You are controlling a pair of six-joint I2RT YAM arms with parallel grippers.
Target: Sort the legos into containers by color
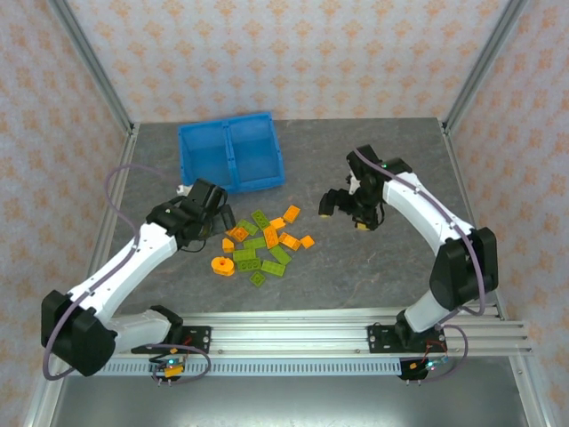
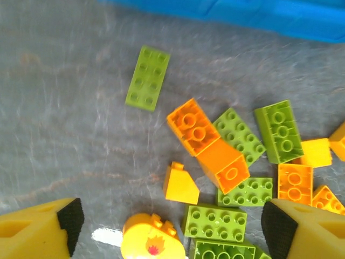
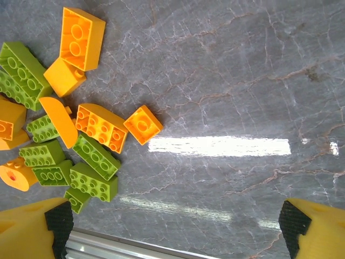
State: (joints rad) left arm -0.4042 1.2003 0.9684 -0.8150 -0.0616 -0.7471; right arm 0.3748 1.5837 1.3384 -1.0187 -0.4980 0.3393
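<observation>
Orange and lime green legos [image 1: 265,242] lie in a loose pile on the grey table, in front of the blue two-compartment bin [image 1: 233,157]; both compartments look bare. My left gripper [image 1: 206,224] hovers at the pile's left edge, open. In the left wrist view its fingers [image 2: 40,232] stand wide apart. Between them, lower down, lie the round orange piece [image 2: 148,238] with a flame sticker and a small orange slope brick [image 2: 180,184]. One lime brick [image 2: 147,78] lies apart near the bin wall [image 2: 269,16]. My right gripper [image 1: 345,218] is open over bare table, right of the pile [image 3: 81,135].
The metal rail [image 1: 356,329] carrying the arm bases runs along the near table edge, and shows at the bottom of the right wrist view as the rail [image 3: 108,245]. Patterned walls with metal posts [image 1: 93,62] enclose the table. Bare grey surface [image 3: 226,108] lies right of the pile.
</observation>
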